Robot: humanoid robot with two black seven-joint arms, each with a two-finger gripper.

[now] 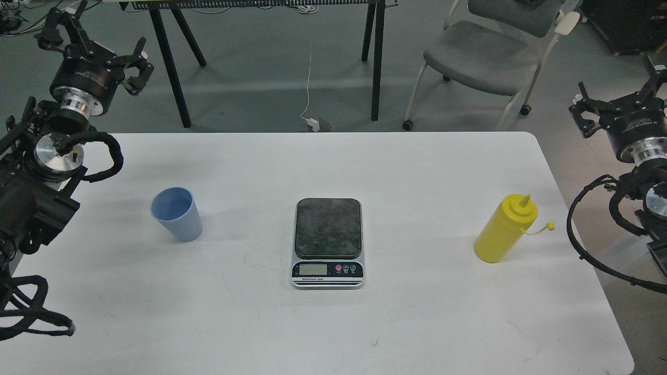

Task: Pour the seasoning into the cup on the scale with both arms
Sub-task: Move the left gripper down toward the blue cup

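Note:
The light-blue ribbed cup (177,213) stands upright on the white table (417,172), well left of the scale (328,242). The scale's dark weighing plate is bare. At the right stands the yellow seasoning bottle (504,229), its small tethered cap hanging off to the side of the nozzle. My left gripper (99,44) hovers past the table's far left corner, fingers spread and empty, far from the cup. My right gripper (617,96) is raised off the table's right edge, also open and holding nothing, above and behind the bottle.
A grey chair (484,57) stands on the floor behind the table at the right. Black legs (172,62) of another table stand behind at the left and middle. A white cable with a plug (312,122) lies on the floor.

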